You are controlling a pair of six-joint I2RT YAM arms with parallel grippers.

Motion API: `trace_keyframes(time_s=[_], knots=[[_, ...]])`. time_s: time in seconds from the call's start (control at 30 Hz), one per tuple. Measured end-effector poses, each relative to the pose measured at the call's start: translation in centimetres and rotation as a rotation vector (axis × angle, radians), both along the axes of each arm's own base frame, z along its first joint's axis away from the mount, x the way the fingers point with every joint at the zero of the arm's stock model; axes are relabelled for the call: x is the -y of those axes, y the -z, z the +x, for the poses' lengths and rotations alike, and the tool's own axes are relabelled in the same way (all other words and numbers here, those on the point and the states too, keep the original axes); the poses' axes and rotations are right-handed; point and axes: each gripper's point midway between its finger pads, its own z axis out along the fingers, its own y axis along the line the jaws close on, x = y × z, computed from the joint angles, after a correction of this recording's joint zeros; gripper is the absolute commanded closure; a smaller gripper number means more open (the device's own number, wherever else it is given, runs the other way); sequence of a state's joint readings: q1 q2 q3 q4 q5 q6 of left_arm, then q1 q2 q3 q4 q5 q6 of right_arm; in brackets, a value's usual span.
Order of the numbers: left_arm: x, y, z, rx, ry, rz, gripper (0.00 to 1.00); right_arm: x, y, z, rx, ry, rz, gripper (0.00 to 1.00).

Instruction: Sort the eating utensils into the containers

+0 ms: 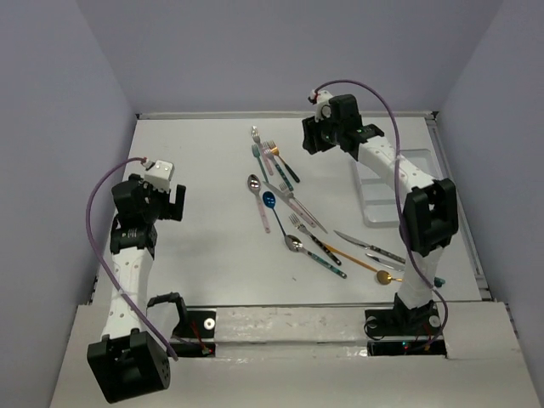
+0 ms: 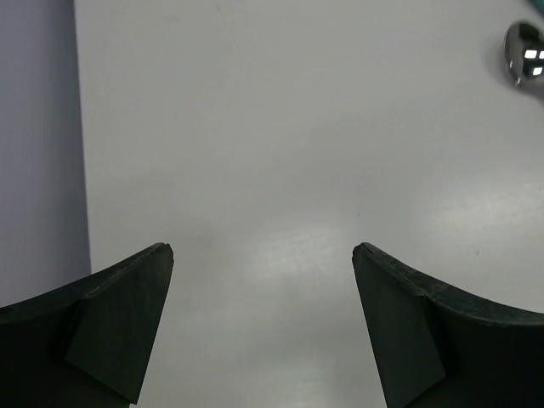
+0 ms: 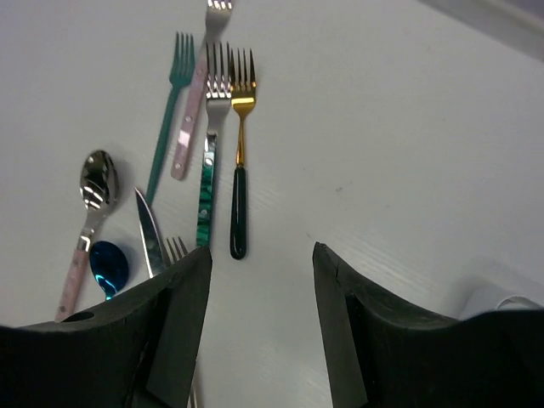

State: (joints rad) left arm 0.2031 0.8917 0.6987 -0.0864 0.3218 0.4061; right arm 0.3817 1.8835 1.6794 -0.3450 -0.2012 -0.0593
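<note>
Near the left edge of the table (image 1: 212,272) hangs the left gripper (image 1: 176,202), its two fingers spread wide and holding nothing. Its wrist camera shows only bare surface and one spoon bowl (image 2: 525,51). The utensils (image 1: 293,212) lie from the middle of the far edge towards the near right corner, about a dozen, too overlapped to count exactly. The right gripper (image 1: 312,136) hovers above their far end, also spread and empty. Its wrist view makes clear four whole forks (image 3: 210,127), two spoons (image 3: 95,183) and one knife (image 3: 149,234). One white tray (image 1: 378,200) lies by the right edge, partly behind the right arm (image 1: 399,174).
</note>
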Motion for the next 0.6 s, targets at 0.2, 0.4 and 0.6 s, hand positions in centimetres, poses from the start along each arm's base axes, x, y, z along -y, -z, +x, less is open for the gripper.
trace_keyframes(time_s=[0.2,0.4,0.6], knots=[[-0.3,3.6,-2.9,-0.096,-0.029,0.021,0.01,-1.7,8.1,2.3,-0.171,-0.02,-0.125,0.49],[-0.6,3.1,-2.6,-0.074,-0.039,0.037,0.01,-4.3,12.9,3.5,-0.227,-0.081,-0.188,0.49],[-0.7,3.0,-2.5,-0.069,-0.043,0.04,0.01,-6.9,16.4,3.1,-0.248,-0.148,-0.242,0.52]])
